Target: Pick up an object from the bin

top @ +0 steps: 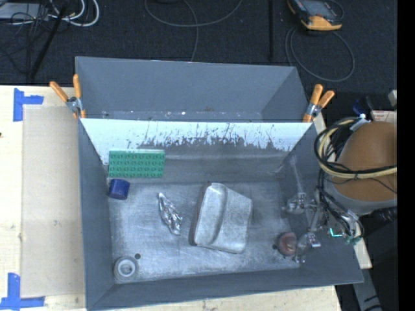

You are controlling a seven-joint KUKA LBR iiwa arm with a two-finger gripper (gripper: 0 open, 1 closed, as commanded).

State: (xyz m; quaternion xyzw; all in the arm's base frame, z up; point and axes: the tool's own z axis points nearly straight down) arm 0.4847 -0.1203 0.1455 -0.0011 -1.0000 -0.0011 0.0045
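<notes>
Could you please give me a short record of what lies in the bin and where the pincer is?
pincer: low at the bin's right end
nearest thing: brown ball, just left of the pincer
middle: pale folded thing
left of middle: crinkled clear piece
far left: green studded plate, blue block below it
bottom-left corner: grey ring
</notes>
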